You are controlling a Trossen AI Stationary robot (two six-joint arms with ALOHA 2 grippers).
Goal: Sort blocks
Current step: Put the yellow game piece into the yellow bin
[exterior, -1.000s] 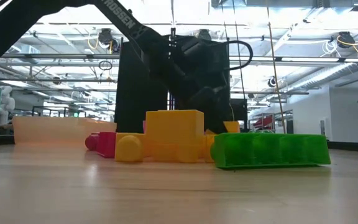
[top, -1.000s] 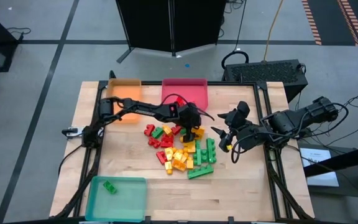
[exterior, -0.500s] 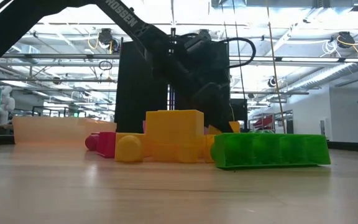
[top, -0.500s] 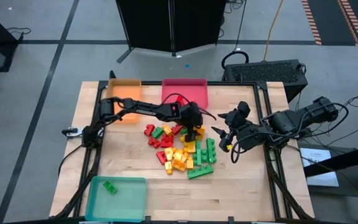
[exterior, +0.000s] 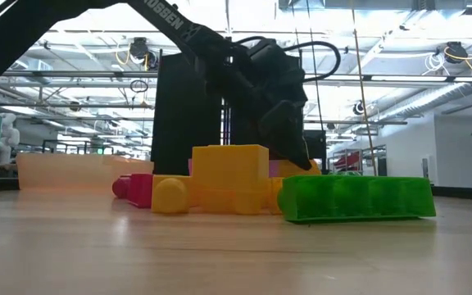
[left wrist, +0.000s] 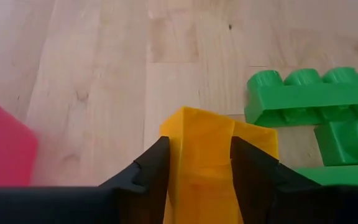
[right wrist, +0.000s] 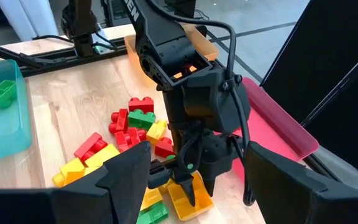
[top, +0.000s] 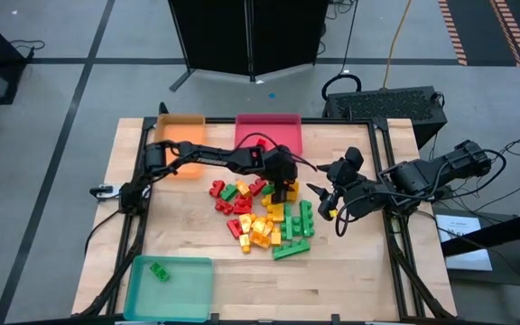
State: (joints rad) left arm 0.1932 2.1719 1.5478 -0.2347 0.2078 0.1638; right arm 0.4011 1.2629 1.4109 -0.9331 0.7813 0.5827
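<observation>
Robotics lab: wooden bench (top: 188,235) on grey tiled floor (top: 52,108), exposed ceiling pipes (exterior: 408,98), trailing cables (top: 395,41)

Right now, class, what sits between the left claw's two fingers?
A yellow-orange block sits between the left claw's fingers, seen in the left wrist view.

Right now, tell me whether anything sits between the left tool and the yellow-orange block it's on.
Nothing visible does. The left tool already has its fingers on both sides of the yellow-orange block. A long green block lies just beyond it, apart.
</observation>
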